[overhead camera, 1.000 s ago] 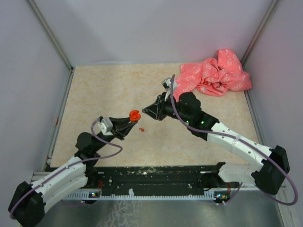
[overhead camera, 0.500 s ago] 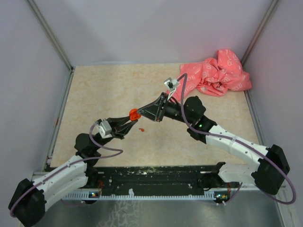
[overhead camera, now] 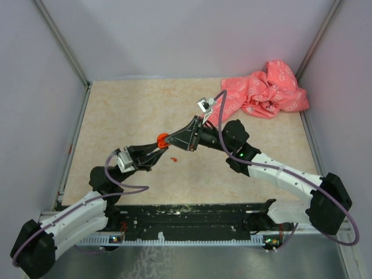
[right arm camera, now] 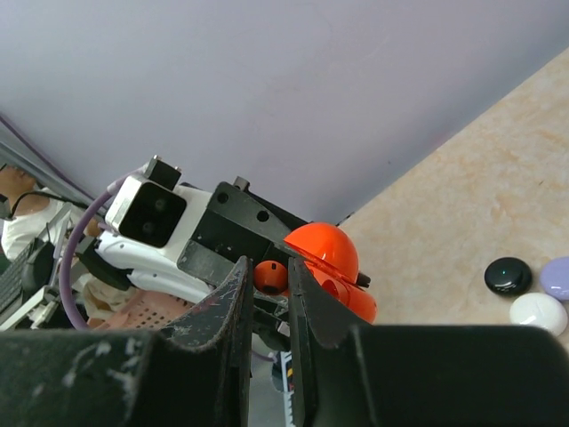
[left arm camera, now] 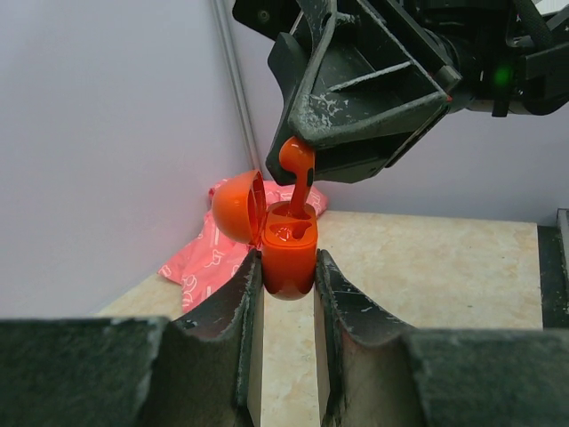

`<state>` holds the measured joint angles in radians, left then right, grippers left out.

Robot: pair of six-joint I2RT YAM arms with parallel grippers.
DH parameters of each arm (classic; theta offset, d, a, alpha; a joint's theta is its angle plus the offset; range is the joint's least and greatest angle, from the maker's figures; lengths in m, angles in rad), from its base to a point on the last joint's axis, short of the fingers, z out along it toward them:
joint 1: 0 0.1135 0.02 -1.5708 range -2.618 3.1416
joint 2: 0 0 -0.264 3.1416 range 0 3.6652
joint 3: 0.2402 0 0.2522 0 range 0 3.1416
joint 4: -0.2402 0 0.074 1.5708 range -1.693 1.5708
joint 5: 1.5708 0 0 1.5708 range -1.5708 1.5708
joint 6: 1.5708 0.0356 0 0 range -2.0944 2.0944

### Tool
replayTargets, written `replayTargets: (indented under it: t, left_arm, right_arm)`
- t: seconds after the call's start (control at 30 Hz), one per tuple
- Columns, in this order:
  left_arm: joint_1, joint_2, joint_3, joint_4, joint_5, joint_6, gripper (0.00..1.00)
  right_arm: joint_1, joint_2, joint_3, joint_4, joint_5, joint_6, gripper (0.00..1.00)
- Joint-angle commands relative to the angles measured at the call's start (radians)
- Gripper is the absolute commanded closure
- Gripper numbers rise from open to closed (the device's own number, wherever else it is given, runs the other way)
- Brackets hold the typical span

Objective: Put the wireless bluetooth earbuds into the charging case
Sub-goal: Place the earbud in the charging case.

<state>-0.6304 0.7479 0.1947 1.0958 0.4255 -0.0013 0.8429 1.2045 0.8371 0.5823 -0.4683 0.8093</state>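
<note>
My left gripper [left arm camera: 289,271] is shut on the orange charging case [left arm camera: 289,258] and holds it upright above the table, its round lid [left arm camera: 238,207] swung open to the left. My right gripper [right arm camera: 270,277] is shut on an orange-red earbud [left arm camera: 298,169], right above the case, with the stem reaching down into the case's opening. In the top view the two grippers meet at the case [overhead camera: 163,139] over the middle of the table. The earbud [right arm camera: 270,277] shows pinched between the right fingers. A second tiny red earbud [overhead camera: 173,158] lies on the table just below them.
A crumpled pink cloth [overhead camera: 270,93] lies at the back right corner, also in the left wrist view [left arm camera: 200,258]. Black [right arm camera: 508,275], purple [right arm camera: 557,276] and white [right arm camera: 537,310] round discs lie on the table in the right wrist view. Grey walls enclose the table.
My right gripper has moved left with the earbud until it is right over the open case. My left gripper has drawn the case slightly left and held it up.
</note>
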Motion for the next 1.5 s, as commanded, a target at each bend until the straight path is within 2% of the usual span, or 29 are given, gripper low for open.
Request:
replayTargets:
  t: [0.0,0.6,0.83,1.27,1.47]
  left_arm:
    - [0.006,-0.009,0.011,0.056,0.015,-0.016,1.00]
    - [0.006,-0.020,-0.018,0.124,0.018,-0.022,1.00]
    - [0.006,-0.029,-0.025,0.124,0.017,-0.027,1.00]
    - [0.006,-0.039,-0.031,0.134,0.009,-0.037,1.00]
    - [0.006,-0.039,-0.035,0.130,0.005,-0.039,1.00]
  right_arm:
    - [0.015,0.005,0.008,0.079,-0.021,0.014,0.91]
    - [0.019,-0.001,-0.010,0.011,0.026,0.015,0.90]
    - [0.020,-0.016,-0.008,-0.058,0.082,-0.009,0.80]
    - [0.020,-0.026,0.003,-0.155,0.169,-0.027,0.76]
    - [0.019,-0.022,0.013,-0.146,0.161,-0.032,0.70]
